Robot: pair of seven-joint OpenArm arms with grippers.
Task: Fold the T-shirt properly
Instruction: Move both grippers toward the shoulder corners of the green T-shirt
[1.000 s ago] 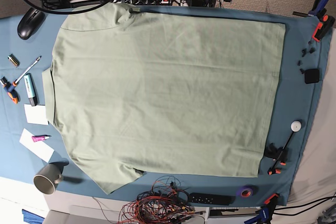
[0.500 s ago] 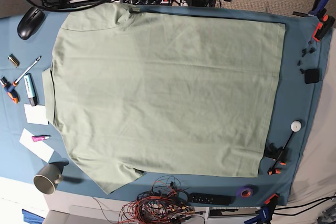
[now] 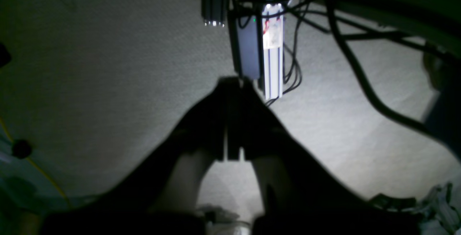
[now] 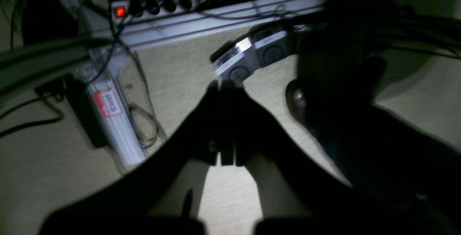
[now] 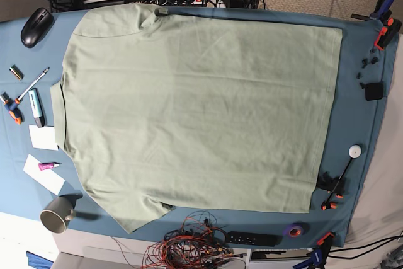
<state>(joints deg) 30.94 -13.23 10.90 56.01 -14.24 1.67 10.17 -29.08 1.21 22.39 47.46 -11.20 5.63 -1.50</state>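
Base view shows the T-shirt (image 5: 195, 108) lying flat on the table (image 5: 356, 124), spread open and not yet folded, its long axis going left to right, with the collar end at the left and the straight hem at the right. No pincer is seen in this view. Both arms are on the move off the far edge of the table, so the whole shirt lies in front of and below them.

On the left of the shirt lie a mouse (image 5: 35, 26), pens, paper notes and a mug (image 5: 58, 213); on the right stand clamps and small black parts.

Wrist views look down at the carpet floor (image 3: 108, 65) and cables. The left pincer (image 3: 233, 83) is fully closed and holds nothing; the right pincer (image 4: 222, 85) is the same. I judge neither arm is clearly nearer; nothing blocks the way to the shirt's far edge.
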